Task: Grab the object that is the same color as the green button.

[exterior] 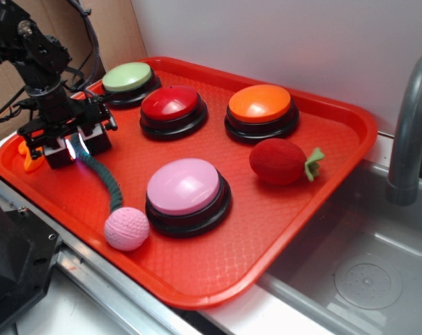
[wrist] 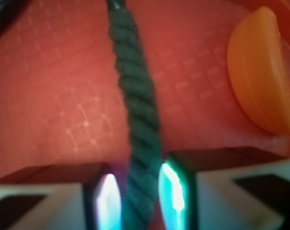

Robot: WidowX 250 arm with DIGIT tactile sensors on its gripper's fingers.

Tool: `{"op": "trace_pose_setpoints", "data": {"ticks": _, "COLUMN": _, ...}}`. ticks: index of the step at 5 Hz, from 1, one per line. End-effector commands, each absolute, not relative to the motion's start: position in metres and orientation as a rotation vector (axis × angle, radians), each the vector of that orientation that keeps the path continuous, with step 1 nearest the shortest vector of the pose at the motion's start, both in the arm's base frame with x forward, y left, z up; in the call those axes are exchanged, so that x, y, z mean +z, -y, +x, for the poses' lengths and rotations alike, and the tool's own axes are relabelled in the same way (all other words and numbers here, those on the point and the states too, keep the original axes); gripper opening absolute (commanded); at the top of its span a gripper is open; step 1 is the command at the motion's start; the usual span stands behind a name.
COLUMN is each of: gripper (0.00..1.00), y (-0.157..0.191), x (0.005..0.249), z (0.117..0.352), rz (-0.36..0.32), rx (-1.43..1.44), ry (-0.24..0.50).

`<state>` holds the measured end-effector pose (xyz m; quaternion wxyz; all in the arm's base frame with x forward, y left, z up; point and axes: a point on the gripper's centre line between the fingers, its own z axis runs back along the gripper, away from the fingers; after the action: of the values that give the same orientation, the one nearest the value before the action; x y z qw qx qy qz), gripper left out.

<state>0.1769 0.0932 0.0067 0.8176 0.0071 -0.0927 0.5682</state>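
Where the red tray (exterior: 336,118) meets its left edge, you see the gripper (exterior: 75,148) closed on one end of the dark green rope (exterior: 107,183), its lit pads (wrist: 109,199) pressing both sides. The rope curves to the pink ball (exterior: 126,228). The green button (exterior: 127,77) sits at the tray's back corner.
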Motion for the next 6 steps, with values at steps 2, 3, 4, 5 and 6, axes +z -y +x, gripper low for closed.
{"op": "trace_pose_setpoints", "data": {"ticks": 2, "gripper": 0.0, "y": -0.097, "x": 0.078, "z": 0.172, "rz": -0.041, "rx": 1.085, "ry": 0.269}}
{"op": "trace_pose_setpoints", "data": {"ticks": 3, "gripper": 0.0, "y": -0.089, "x": 0.11, "z": 0.177, "rz": -0.061, "rx": 0.987, "ry": 0.276}}
{"op": "trace_pose_setpoints", "data": {"ticks": 4, "gripper": 0.0, "y": -0.071, "x": 0.148, "z": 0.185, "rz": -0.085, "rx": 0.743, "ry": 0.201}}
{"op": "trace_pose_setpoints", "data": {"ticks": 5, "gripper": 0.0, "y": -0.05, "x": 0.17, "z": 0.183, "rz": -0.143, "rx": 0.497, "ry": 0.181}}
{"op": "trace_pose_setpoints", "data": {"ticks": 6, "gripper": 0.0, "y": -0.039, "x": 0.176, "z": 0.179, "rz": -0.185, "rx": 0.278, "ry": 0.144}}
